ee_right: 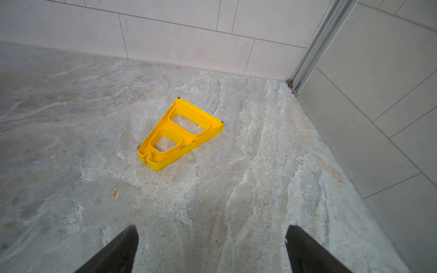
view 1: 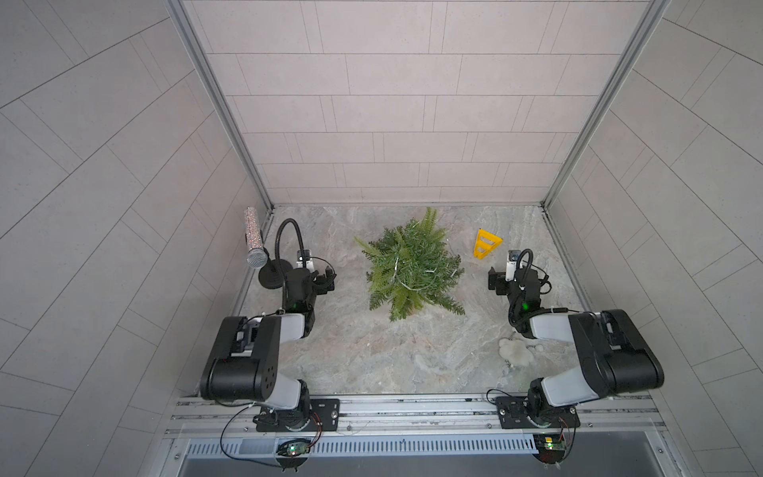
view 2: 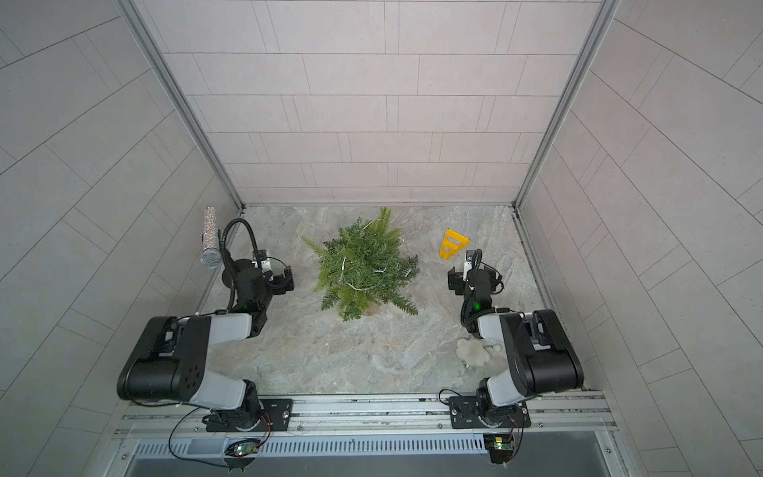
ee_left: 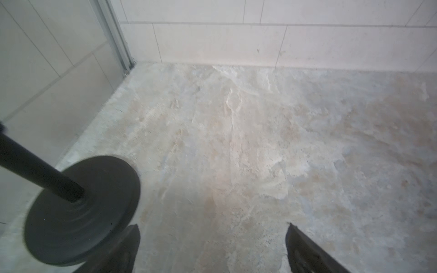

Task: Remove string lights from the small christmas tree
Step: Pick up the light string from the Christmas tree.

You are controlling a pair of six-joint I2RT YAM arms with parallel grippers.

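Here, small christmas tree point(view 1: 413, 252) upright, string lights point(view 1: 395, 265) around it; both jaws wide, empty.

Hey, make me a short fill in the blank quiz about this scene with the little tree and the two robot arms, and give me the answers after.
1. The tree stands ____ the left gripper and the right gripper.
2. Both grippers' jaws stand wide ____.
3. The string lights are wound around the tree, held by ____ gripper.
4. The triangle ahead of the right gripper is ____ in colour.
Answers: between; open; neither; yellow.
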